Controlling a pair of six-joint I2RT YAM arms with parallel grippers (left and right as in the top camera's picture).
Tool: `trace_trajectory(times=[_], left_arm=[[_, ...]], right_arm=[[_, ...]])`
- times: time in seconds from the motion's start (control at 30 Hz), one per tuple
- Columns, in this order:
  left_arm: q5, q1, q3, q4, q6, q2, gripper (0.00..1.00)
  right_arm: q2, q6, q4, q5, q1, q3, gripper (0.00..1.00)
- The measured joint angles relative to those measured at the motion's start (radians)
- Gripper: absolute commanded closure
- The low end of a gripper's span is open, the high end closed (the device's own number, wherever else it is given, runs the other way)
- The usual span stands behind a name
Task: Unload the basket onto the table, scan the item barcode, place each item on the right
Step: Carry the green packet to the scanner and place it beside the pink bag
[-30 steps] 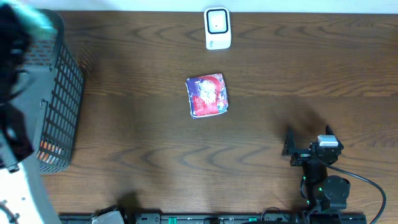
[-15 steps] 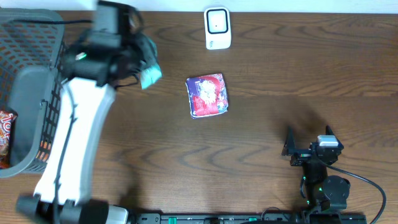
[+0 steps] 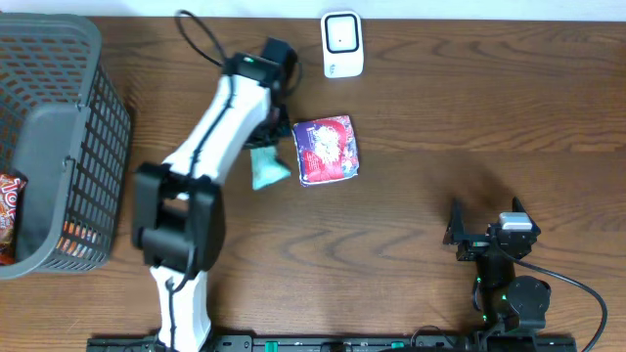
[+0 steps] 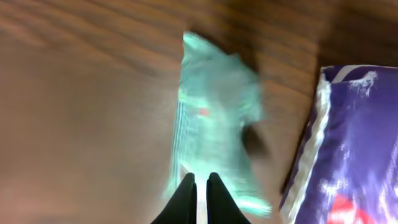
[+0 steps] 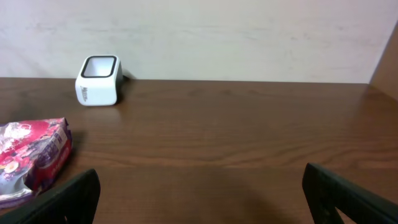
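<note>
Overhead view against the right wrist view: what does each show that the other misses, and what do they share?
Only the overhead view shows the grey mesh basket at the left edge, the left arm reaching over the brown wooden table, and the teal plastic packet at its tip. Only the right wrist view shows more than a strip of the pale wall behind the table. Both show the table, the white box-shaped scanner, the red and purple foil packet and the open right gripper.
</note>
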Motion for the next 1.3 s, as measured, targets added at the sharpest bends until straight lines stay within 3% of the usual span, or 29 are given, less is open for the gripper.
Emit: trace_trajectory(times=[0.23,0.7,0.97,1.03,1.1,1.23,1.3], left_arm=[[0.012,-0.076,0.0,0.095,0.004,0.105,0.93],[0.1,-0.139,0.0,0.15,0.039,0.106,0.93],[0.126,-0.139,0.0,0.207,0.119,0.073,0.92],[0.107,-0.137,0.0,0.208,0.132,0.051,0.83],[0.062,-0.131,0.0,0.198,0.135,0.028,0.54],[-0.009,-0.086,0.0,0.179,0.12,0.002,0.39],[-0.028,-0.05,0.0,0.169,0.113,0.002,0.38]], right_arm=[[0.0,0.0,0.0,0.0,0.0,0.0,0.01],[0.0,0.0,0.0,0.0,0.0,0.0,0.01],[0.0,0.0,0.0,0.0,0.0,0.0,0.01],[0.0,0.0,0.0,0.0,0.0,0.0,0.01],[0.0,0.0,0.0,0.0,0.0,0.0,0.01],[0.0,0.0,0.0,0.0,0.0,0.0,0.01],[0.0,0.0,0.0,0.0,0.0,0.0,0.01]])
